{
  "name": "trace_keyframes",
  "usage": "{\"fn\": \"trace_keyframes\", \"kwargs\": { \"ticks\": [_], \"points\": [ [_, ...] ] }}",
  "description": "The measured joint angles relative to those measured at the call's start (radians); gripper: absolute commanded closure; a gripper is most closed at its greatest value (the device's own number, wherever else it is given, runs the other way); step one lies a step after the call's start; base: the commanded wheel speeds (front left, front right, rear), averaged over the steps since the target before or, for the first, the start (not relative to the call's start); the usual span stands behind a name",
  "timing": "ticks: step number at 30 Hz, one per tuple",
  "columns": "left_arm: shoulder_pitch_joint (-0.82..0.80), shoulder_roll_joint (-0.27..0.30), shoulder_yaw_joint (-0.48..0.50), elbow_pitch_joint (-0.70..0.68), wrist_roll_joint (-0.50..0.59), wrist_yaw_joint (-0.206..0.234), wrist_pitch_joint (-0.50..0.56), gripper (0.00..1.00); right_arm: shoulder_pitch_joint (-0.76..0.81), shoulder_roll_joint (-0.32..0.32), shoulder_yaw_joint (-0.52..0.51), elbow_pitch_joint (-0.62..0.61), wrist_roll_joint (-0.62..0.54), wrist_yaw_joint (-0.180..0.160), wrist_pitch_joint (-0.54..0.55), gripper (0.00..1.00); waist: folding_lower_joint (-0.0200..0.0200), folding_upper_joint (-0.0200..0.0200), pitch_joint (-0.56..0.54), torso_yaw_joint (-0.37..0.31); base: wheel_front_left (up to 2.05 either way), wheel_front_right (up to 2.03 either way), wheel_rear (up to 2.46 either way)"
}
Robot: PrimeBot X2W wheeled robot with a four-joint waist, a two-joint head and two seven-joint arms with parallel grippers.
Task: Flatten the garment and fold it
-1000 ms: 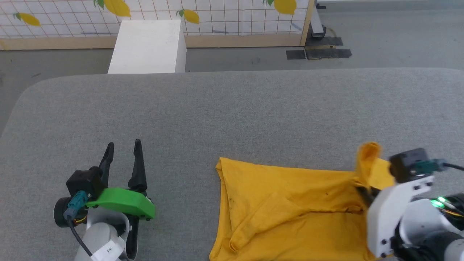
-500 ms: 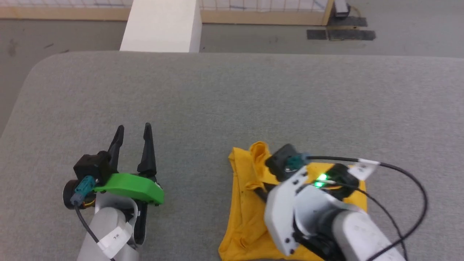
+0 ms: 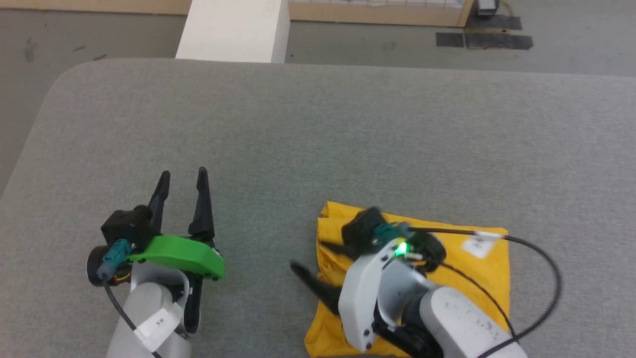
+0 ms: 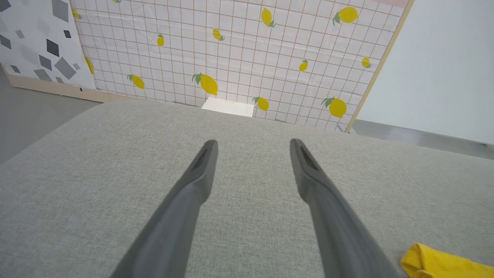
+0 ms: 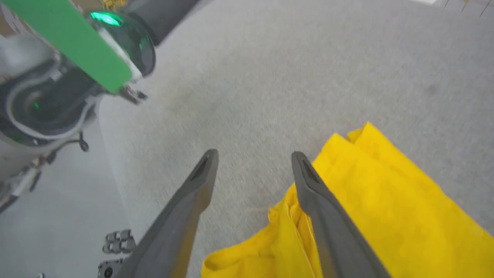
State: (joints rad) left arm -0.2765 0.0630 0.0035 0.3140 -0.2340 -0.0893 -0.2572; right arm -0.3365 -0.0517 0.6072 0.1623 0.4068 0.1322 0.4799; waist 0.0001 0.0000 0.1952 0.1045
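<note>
Hiding part of garment [image 3: 487, 268], right end effector [image 5: 252, 155] wide, left end effector [image 3: 181, 174] wide

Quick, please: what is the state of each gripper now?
Left gripper: open, holding nothing.
Right gripper: open, holding nothing; one finger lies over the edge of the garment.

Yellow garment [image 3: 497, 268] on grey padded table [image 3: 318, 139]
</note>
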Motion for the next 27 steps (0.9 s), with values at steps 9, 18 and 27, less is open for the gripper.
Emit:
{"fn": "trace_keyframes", "kwargs": {
  "ticks": [9, 18, 27],
  "points": [
    [0.045, -0.001, 0.034, -0.019, 0.013, -0.004, 0.000, 0.00, 0.108, 0.003, -0.303, -0.254, -0.015, 0.000, -0.394, 0.00, 0.0000, 0.0000, -0.048, -0.058, 0.00, 0.00, 0.00],
    [0.068, -0.002, 0.048, -0.039, 0.017, -0.008, 0.000, 0.00, 0.341, 0.001, -0.616, -0.254, -0.037, 0.000, -0.466, 0.00, 0.0000, 0.0001, -0.080, -0.104, 0.00, 0.00, 0.00],
    [0.072, -0.002, 0.046, -0.036, 0.024, -0.013, 0.000, 0.00, 0.398, 0.001, -0.639, -0.032, 0.021, 0.000, -0.259, 0.00, -0.0001, 0.0001, -0.084, -0.101, 0.00, 0.00, 0.00]
  ]
}}
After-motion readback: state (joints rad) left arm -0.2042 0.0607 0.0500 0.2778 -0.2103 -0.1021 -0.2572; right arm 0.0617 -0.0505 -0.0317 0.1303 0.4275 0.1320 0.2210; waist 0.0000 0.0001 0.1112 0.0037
